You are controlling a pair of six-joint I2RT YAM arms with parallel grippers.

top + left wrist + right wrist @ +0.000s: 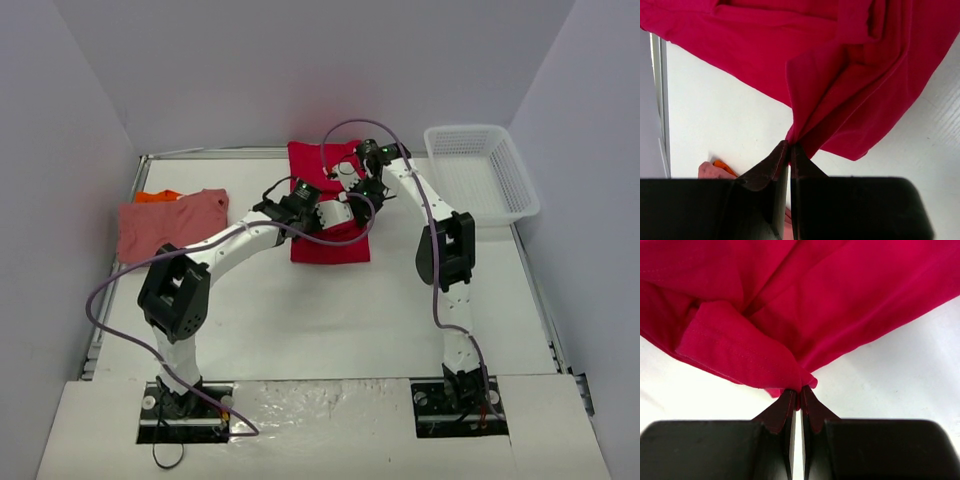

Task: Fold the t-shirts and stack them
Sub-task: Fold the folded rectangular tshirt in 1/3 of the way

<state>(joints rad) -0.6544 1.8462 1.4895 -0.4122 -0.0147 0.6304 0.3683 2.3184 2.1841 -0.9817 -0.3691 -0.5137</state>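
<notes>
Left gripper [789, 146] is pinching a gathered corner of the red shirt [840, 75], jaws clamped tight on the cloth, and that corner is hanging clear of the table [730, 110]. Looking far left from above, I'm seeing the pink shirt [170, 225] lying as a rough folded rectangle. The orange shirt [158, 196] is peeking out from under its far edge. I'm reading those two as folded and stacked, though how neat the orange one is I cannot tell. In the middle, red is lying as a long strip, both arms working over its far half. Right gripper [800, 390] is likewise biting shut on a bunched fold of red. I'm judging this the last shirt, mid-fold: finishing it and carrying it to the pile is what's remaining. Basket [525, 185] is sitting far right, uninvolved.
</notes>
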